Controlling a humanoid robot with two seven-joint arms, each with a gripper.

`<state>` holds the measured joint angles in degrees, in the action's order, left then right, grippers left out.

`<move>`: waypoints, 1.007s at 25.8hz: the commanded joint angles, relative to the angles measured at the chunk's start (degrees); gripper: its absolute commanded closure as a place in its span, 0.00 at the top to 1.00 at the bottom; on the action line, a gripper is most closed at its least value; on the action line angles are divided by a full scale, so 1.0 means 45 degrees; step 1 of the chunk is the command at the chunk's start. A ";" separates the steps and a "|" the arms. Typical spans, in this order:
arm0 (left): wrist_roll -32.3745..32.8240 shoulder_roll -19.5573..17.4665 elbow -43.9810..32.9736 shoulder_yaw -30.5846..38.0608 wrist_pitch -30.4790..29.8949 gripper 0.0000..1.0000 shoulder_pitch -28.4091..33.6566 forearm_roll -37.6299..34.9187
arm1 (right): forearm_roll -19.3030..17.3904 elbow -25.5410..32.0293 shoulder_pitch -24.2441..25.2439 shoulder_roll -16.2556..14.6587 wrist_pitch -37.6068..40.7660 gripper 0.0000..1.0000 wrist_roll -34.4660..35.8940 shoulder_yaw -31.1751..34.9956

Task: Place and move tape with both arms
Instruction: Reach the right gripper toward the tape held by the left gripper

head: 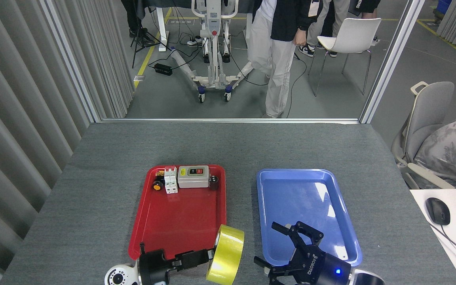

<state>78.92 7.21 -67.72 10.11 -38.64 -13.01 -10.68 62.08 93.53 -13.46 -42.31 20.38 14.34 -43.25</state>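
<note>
The tape (226, 255), a glossy yellow roll with a white core, stands on edge off the table at the near right corner of the red tray (180, 213). My left gripper (212, 255) comes in from the lower left and is shut on the tape, its fingers reaching into the core side. My right gripper (279, 247) sits open over the near left corner of the blue tray (303, 206), fingers spread and turned left toward the tape, a short gap away from it.
At the far end of the red tray lie a grey switch box (193, 176), white breakers (170, 180) and small parts. A white desk with a mouse (437, 211) borders the right. A person (277, 47) stands beyond the table's far edge.
</note>
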 commanded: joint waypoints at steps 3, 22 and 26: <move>-0.0017 0.0000 -0.0049 0.0058 0.0578 0.00 0.0000 0.0284 | 0.0599 -0.0921 -0.0701 0.1140 -0.0037 0.84 -0.0530 -0.0154; 0.0022 0.0000 -0.0186 0.0233 0.0558 0.00 0.0000 0.0831 | 0.0755 -0.2054 -0.1775 0.2761 0.0432 0.80 -0.0998 -0.0310; 0.0002 0.0000 -0.0167 0.0233 0.0519 0.00 0.0000 0.0831 | 0.0755 -0.2289 -0.1912 0.2956 0.0432 0.77 -0.1037 -0.0349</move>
<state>79.01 7.21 -68.47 11.16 -36.18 -13.01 -6.96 65.48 83.98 -21.62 -29.68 22.29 10.08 -44.67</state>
